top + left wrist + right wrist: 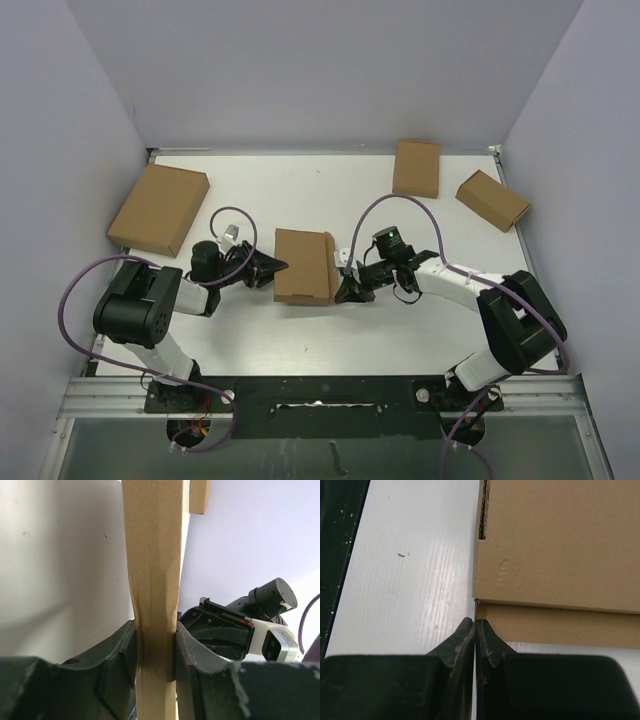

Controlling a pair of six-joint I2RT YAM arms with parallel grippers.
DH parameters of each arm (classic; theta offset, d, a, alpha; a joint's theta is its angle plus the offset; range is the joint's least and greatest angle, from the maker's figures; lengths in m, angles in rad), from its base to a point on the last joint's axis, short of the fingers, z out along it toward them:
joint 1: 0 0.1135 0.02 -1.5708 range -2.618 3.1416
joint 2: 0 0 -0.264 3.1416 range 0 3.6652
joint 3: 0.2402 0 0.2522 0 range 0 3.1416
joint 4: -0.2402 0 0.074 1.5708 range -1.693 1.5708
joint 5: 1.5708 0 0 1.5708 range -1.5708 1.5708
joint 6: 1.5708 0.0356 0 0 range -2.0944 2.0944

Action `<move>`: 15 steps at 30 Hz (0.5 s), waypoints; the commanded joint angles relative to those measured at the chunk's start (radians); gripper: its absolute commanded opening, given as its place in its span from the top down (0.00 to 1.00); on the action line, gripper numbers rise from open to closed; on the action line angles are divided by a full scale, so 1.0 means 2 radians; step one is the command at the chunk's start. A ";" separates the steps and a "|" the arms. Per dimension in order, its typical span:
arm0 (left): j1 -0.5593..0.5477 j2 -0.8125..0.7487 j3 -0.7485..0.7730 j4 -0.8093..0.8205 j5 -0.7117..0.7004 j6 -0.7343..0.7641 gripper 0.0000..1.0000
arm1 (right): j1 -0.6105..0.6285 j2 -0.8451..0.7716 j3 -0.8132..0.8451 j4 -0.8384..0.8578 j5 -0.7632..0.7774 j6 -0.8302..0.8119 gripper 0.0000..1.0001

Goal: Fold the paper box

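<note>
Paper box (305, 266) is held up mid-table (300, 190), caught between both arms.
Left gripper (155, 645) is clenched on the box's left edge, and the cardboard buckles under the pinch. Right gripper (475, 627) is closed on thin cardboard, tips at the opposite edge. Best play: hold steady left, push gently along the crease, avoid crushing.

We see the box (305, 265) as a brown cardboard mailer, folded shut, held up over the middle of the table (420, 320) with its long side running front to back. The left gripper (278, 268) pinches its left edge, which is creased there.
</note>
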 commanded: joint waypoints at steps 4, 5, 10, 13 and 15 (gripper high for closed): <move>-0.003 -0.027 0.023 0.010 0.018 0.018 0.73 | -0.007 0.003 0.031 0.027 -0.022 0.029 1.00; -0.004 -0.030 0.023 0.004 0.015 0.021 0.73 | -0.006 0.003 0.033 0.026 -0.020 0.031 1.00; -0.011 -0.050 0.027 -0.050 -0.004 0.050 0.73 | -0.006 0.002 0.040 0.017 -0.017 0.032 1.00; -0.018 -0.071 0.037 -0.107 -0.017 0.075 0.74 | -0.003 0.003 0.044 0.011 -0.013 0.032 1.00; -0.024 -0.086 0.049 -0.154 -0.031 0.098 0.74 | 0.001 0.004 0.047 0.008 -0.008 0.032 1.00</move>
